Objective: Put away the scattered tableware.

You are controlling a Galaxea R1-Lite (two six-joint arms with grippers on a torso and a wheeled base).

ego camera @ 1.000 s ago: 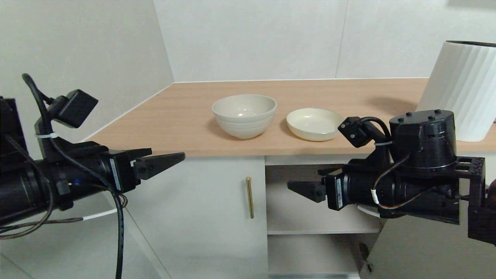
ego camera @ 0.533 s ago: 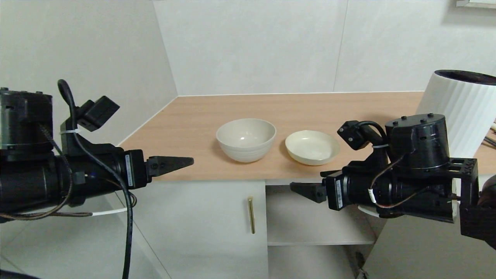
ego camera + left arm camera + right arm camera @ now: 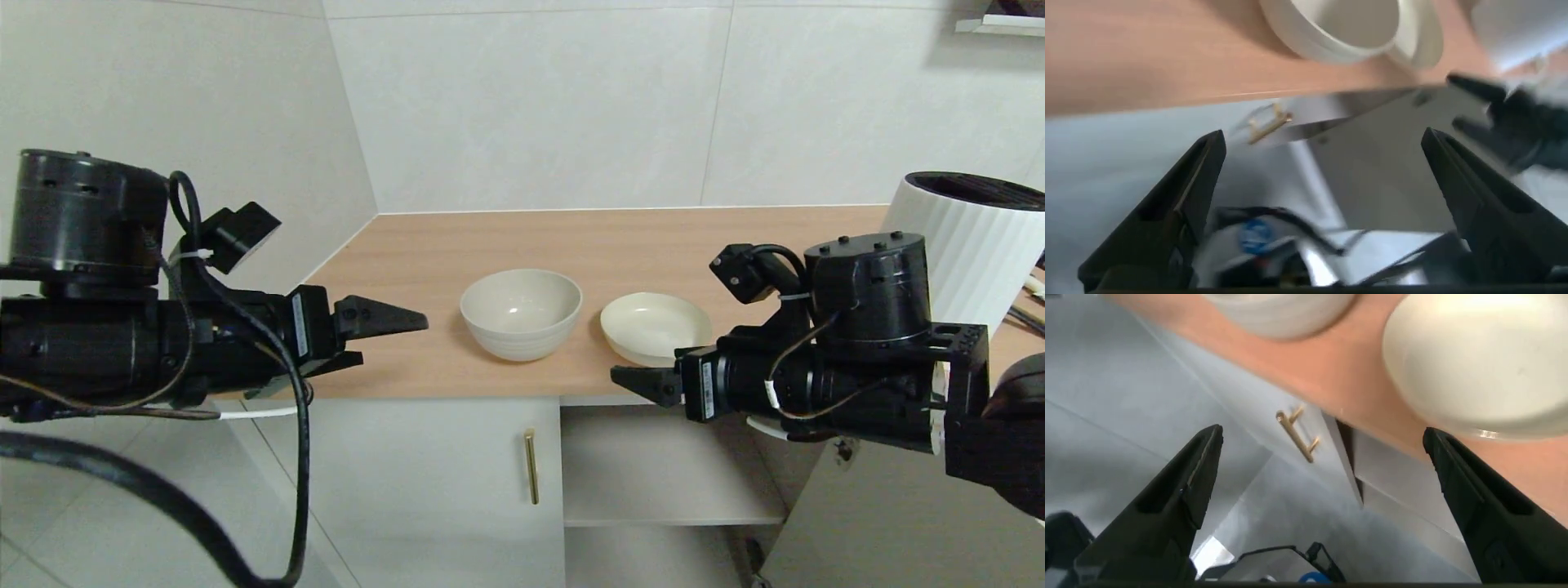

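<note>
A deep off-white bowl (image 3: 521,313) and a shallow cream plate (image 3: 655,327) sit side by side near the front edge of the wooden counter (image 3: 408,261). My left gripper (image 3: 392,339) hangs open at counter height, to the left of the bowl and apart from it. Just in front of the plate, at the counter's edge, my right gripper (image 3: 645,369) is open and holds nothing. The left wrist view looks down past its open gripper (image 3: 1323,163), with the bowl at the top edge. The right wrist view has the plate (image 3: 1478,359) and bowl (image 3: 1282,310) beyond its open gripper (image 3: 1323,457).
Under the counter, the left cabinet door with a brass handle (image 3: 531,465) is closed. The right compartment stands open with a shelf (image 3: 653,506). A tall white ribbed container (image 3: 971,237) stands at the counter's right end. Walls close the back and left.
The head camera has shifted, so the counter sits lower in the picture. Both arms have stayed at about counter-edge height; the left gripper is now nearer the bowl.
</note>
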